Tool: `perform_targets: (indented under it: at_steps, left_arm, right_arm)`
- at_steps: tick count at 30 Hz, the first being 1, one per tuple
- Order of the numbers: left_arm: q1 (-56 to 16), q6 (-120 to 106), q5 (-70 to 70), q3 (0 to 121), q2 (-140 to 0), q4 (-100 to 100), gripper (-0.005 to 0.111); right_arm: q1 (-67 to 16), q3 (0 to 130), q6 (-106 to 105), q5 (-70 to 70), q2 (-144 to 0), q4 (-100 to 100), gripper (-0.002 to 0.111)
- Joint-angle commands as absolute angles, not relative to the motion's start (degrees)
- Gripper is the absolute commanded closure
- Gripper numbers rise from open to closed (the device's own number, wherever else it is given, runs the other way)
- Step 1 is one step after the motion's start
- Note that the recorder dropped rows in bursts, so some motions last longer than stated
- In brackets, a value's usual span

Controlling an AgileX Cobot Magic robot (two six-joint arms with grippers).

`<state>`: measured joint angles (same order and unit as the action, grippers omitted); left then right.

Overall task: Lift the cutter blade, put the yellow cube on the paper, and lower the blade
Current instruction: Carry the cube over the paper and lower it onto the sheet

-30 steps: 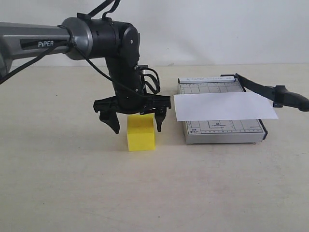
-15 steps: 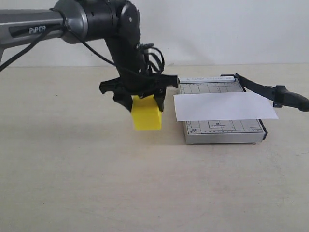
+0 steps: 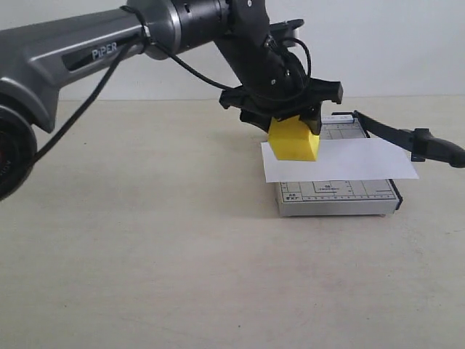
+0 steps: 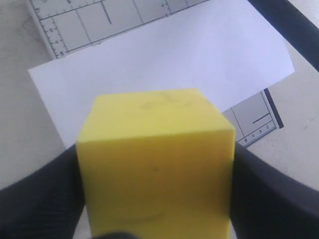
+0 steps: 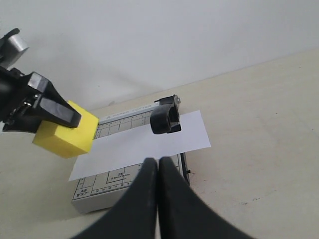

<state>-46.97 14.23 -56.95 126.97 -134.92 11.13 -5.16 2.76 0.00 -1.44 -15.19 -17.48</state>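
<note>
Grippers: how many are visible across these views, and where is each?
2. The left gripper holds the yellow cube over one end of the paper; the right gripper, shut, shows only in its wrist view.

Soft, even light with faint shadows; the close yellow cube [image 4: 154, 164] is blurred.

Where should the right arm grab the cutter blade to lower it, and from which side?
Grip the cutter blade at its thick rounded handle end, coming from the right of the exterior view: it hangs raised beyond the trimmer base, clear of the paper.
</note>
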Motion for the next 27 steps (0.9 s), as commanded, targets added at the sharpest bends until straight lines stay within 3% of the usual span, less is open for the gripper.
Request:
perform_targets:
  at_steps: [1,27]
  left_arm:
    - [-48.0,11.3,-55.0,130.4,-137.0,10.6,0.102]
    - [-48.2,8.3,-50.6,132.0,-141.4,11.6,0.102]
  right_arm:
    - [-5.2,2.8,0.0,-1.2,-15.1,-17.4,0.108]
    - [-5.2,2.8,0.0,-1.5,-15.1,-17.4,0.108]
